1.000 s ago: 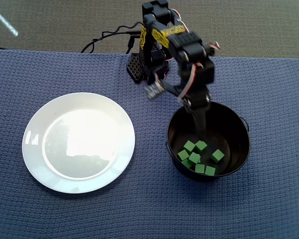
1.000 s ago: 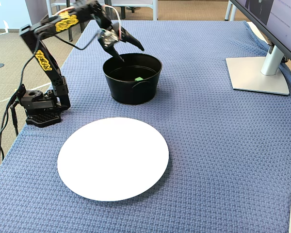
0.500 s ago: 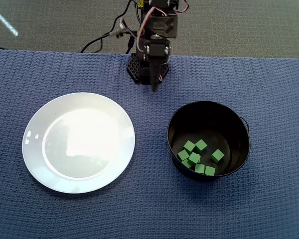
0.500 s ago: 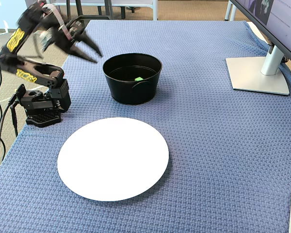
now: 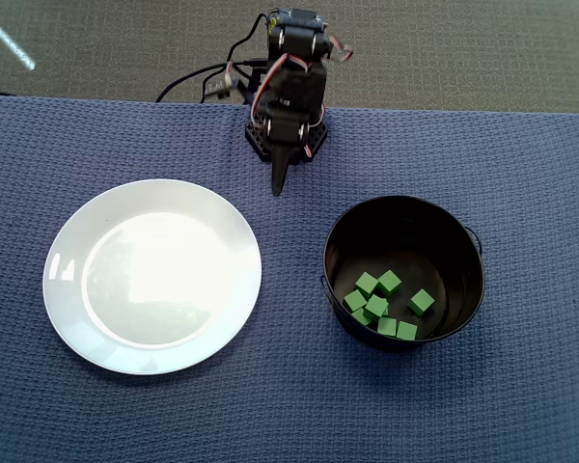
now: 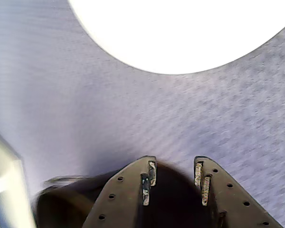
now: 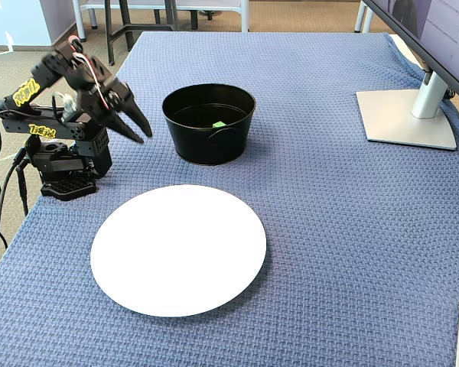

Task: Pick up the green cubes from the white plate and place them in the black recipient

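The white plate (image 5: 77, 289) lies empty on the blue cloth, left in the overhead view; it also shows in the fixed view (image 7: 176, 252) and at the top of the wrist view (image 6: 180, 28). Several green cubes (image 5: 376, 306) lie inside the black recipient (image 5: 405, 207), on its bottom; one cube (image 7: 219, 123) shows in the fixed view inside the pot (image 7: 208, 141). My gripper (image 5: 279, 185) is folded back near the arm's base, between plate and pot, above the cloth. Its jaws stand slightly apart and hold nothing in the wrist view (image 6: 175, 166) and the fixed view (image 7: 144, 135).
The arm's base (image 5: 286, 135) stands at the cloth's far edge with cables (image 5: 188, 82) behind it. A monitor stand (image 7: 405, 115) sits at the right in the fixed view. A blurred white object (image 6: 4, 180) shows at the wrist view's left edge.
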Tool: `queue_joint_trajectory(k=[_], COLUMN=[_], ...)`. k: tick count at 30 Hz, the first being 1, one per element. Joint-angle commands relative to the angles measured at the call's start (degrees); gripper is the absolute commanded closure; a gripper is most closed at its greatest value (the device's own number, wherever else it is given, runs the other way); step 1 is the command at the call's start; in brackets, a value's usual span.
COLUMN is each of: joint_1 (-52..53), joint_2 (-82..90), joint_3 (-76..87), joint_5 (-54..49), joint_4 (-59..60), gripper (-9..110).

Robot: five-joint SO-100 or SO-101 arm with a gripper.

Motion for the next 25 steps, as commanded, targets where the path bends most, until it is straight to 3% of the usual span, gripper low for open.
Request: queue_joint_trajectory(k=[1,25], joint_1=[0.00,0.62], joint_2=[0.26,0.44], joint_3=[2.90,2.64], joint_5=[-0.62,0.26], joint_4=[-1.85,-0.88], gripper=[102,102])
